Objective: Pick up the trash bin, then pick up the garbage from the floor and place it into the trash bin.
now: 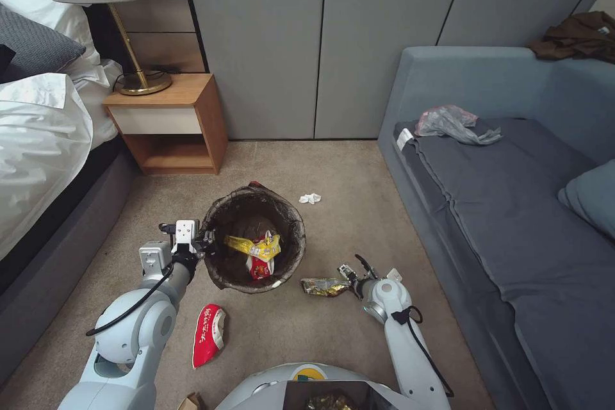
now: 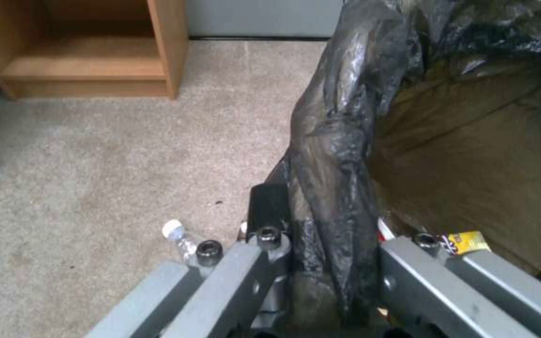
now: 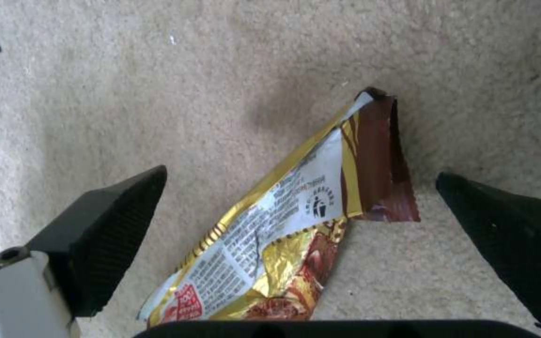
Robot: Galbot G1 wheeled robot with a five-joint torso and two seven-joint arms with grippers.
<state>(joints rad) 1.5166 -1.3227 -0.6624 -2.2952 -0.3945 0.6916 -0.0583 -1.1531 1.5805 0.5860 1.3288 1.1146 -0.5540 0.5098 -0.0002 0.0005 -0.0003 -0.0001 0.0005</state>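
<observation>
**Bin held, wrapper between jaws**

The left gripper (image 1: pixel 204 238) pinches the bin (image 1: pixel 253 237) by its bagged rim, above the carpet (image 1: pixel 359 166). The right gripper (image 1: pixel 356 269) hangs low with jaws wide, straddling the gold wrapper (image 3: pixel 296 220) on the carpet.

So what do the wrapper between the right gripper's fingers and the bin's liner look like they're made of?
The wrapper looks like metallised foil film: shiny gold and brown print, sharp creases. It lies on the carpet between the open right gripper fingers. The liner of the trash bin, clamped by the left gripper, looks like thin glossy dark plastic, wrinkled and slightly translucent.
</observation>
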